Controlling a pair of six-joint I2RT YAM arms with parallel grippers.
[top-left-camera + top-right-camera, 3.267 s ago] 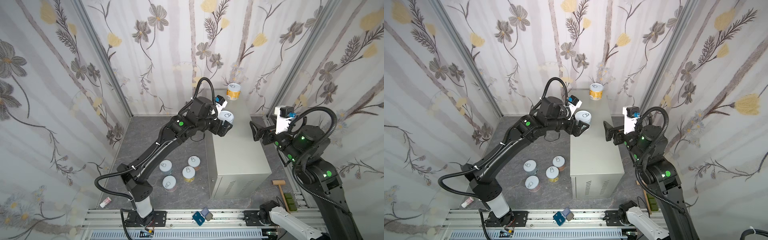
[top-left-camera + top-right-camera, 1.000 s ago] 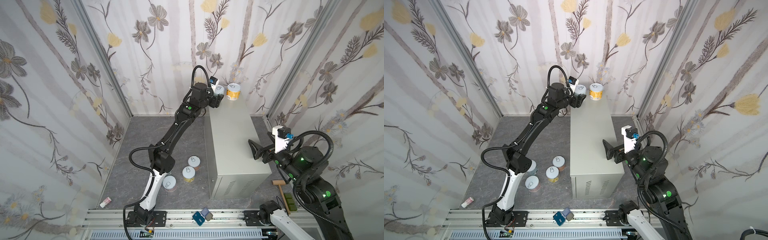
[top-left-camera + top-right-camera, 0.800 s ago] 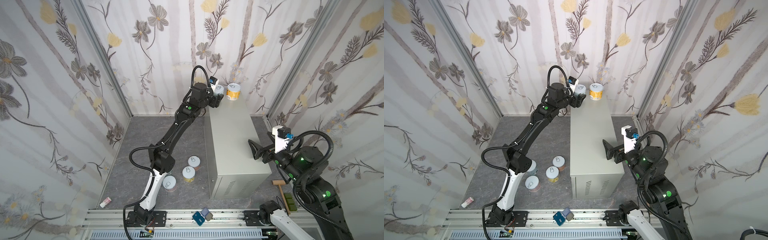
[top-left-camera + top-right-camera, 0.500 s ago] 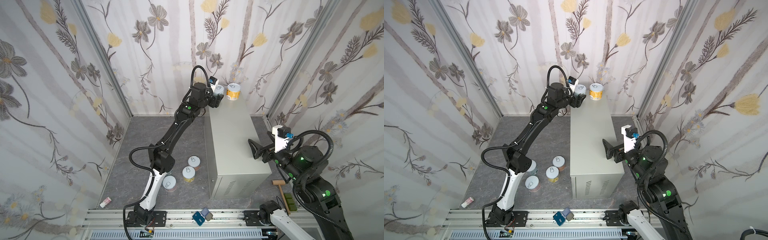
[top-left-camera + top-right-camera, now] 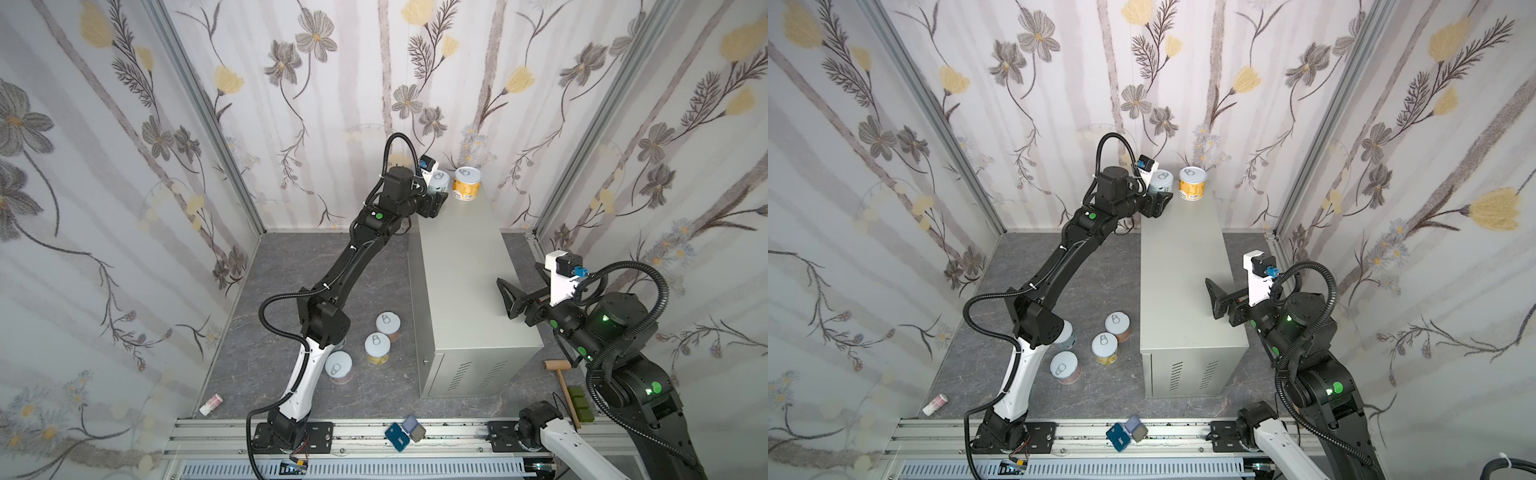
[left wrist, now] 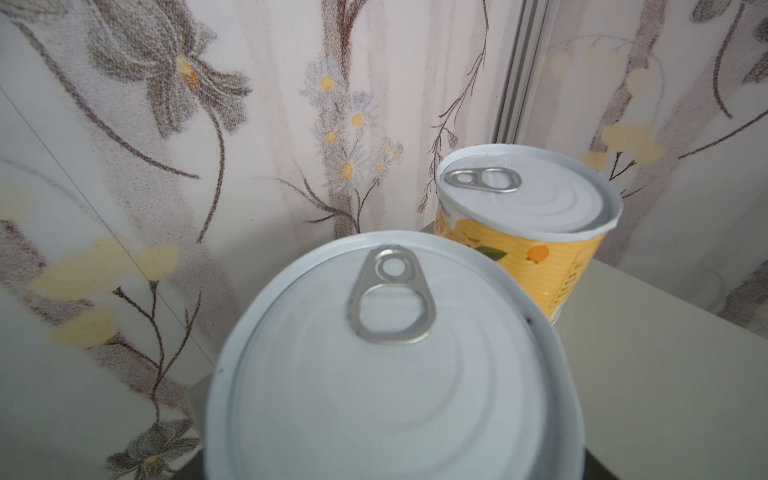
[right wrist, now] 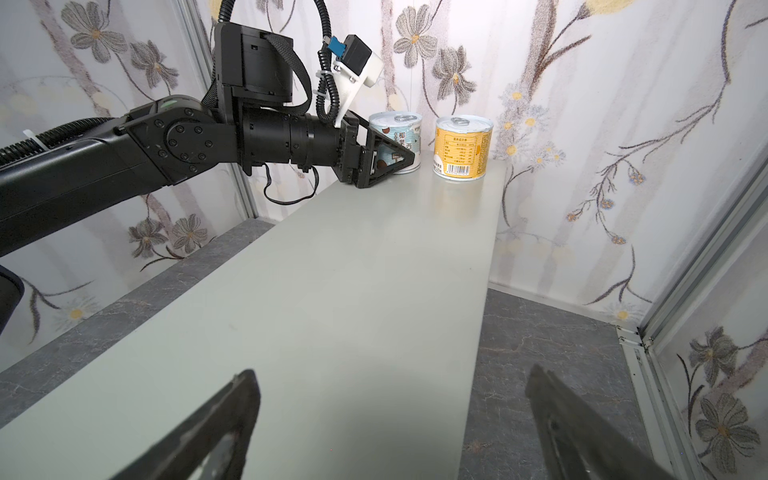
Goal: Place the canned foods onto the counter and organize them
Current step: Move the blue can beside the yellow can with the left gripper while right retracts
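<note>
At the far end of the counter [image 5: 465, 270] [image 5: 1179, 270] [image 7: 332, 291] the light blue can [image 5: 439, 181] [image 5: 1161, 183] [image 7: 401, 137] stands upright next to the orange can [image 5: 467, 183] [image 5: 1192, 183] [image 7: 463, 147]. My left gripper [image 5: 437, 197] [image 5: 1160, 200] has its jaws on either side of the blue can. Whether they still press it does not show. In the left wrist view the blue can's lid [image 6: 386, 365] hides the jaws. Beside the counter's near right edge my right gripper [image 5: 521, 282] [image 7: 390, 399] is open and empty. Several cans stand on the floor, among them a yellow one [image 5: 377, 347] [image 5: 1104, 347].
One floor can [image 5: 1065, 336] is partly hidden under the left arm. A small pink-and-white tube [image 5: 211, 404] lies at the front left. A wooden mallet [image 5: 561, 378] and green blocks [image 5: 579, 409] lie right of the counter. Flowered walls close in on three sides.
Since the earliest frames the left arm carried the blue can from mid-counter to the far end beside the orange can. The right arm drew back toward the near end. Nothing has visibly moved in the last second.
</note>
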